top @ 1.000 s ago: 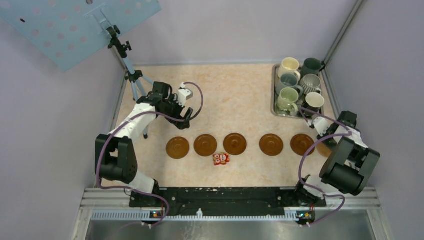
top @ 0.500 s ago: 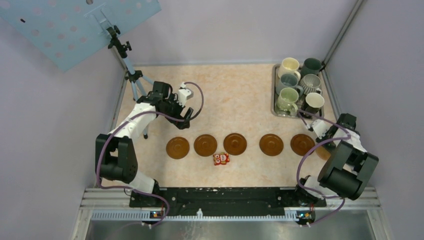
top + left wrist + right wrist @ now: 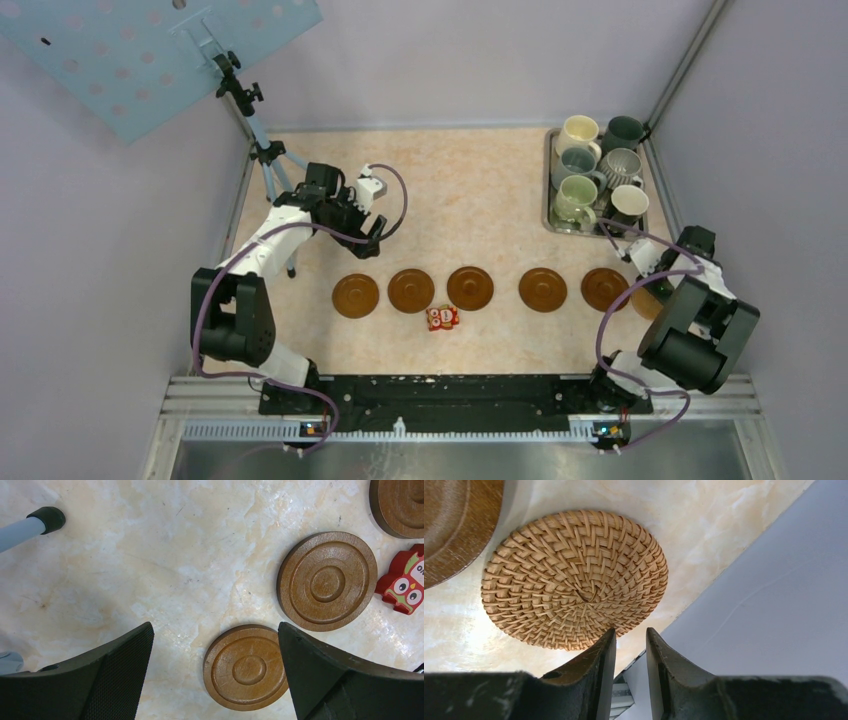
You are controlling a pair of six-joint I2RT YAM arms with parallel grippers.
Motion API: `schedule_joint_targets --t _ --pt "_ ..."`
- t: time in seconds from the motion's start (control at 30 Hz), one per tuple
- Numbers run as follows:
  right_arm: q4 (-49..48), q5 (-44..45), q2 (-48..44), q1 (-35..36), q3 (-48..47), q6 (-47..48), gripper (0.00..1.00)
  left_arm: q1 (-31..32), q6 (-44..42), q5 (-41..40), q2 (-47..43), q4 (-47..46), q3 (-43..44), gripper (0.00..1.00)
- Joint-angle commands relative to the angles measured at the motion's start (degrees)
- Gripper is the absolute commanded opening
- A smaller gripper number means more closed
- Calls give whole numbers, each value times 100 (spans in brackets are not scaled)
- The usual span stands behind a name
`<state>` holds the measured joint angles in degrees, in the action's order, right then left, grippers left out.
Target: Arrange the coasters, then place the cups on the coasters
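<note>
Five brown wooden coasters [image 3: 470, 287] lie in a row across the table. A woven straw coaster [image 3: 645, 302] sits at the row's right end, partly under my right arm. Several cups [image 3: 578, 132] stand on the metal tray [image 3: 549, 215] at the back right. My left gripper [image 3: 371, 238] hovers open behind the leftmost coaster [image 3: 247, 667]; a second coaster [image 3: 327, 580] lies beyond it. My right gripper [image 3: 631, 630] is just off the edge of the woven coaster [image 3: 574, 577], its jaws a narrow gap apart with nothing between them.
A red-and-white owl packet [image 3: 442, 318] lies in front of the row, also seen beside the coasters [image 3: 405, 585]. A tripod [image 3: 262, 150] stands at the back left, its foot [image 3: 45, 519] near my left gripper. The enclosure wall [image 3: 774, 580] is close on the right.
The right arm has shifted slightly near the woven coaster. The left arm and the coasters have not moved.
</note>
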<state>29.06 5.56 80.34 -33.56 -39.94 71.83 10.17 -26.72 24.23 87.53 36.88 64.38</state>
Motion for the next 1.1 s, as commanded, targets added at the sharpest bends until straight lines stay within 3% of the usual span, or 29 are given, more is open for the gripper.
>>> schedule_joint_targets --t 0.0,0.23,0.53,0.87,1.07 --pt "11 -43 135 -105 -164 -53 30 -7 -42 133 -69 -88 95 99" --pt "137 -104 117 -98 -306 -79 30 -7 -59 152 -52 -119 86 99" --pt "1289 -1202 -185 -53 -786 -245 35 -7 -96 169 -61 -133 42 99" --pt "814 -995 273 190 -592 -820 35 -7 -57 179 1 -129 100 99" --pt "564 -463 433 183 -432 -656 33 -7 -63 149 -17 -120 92 99"
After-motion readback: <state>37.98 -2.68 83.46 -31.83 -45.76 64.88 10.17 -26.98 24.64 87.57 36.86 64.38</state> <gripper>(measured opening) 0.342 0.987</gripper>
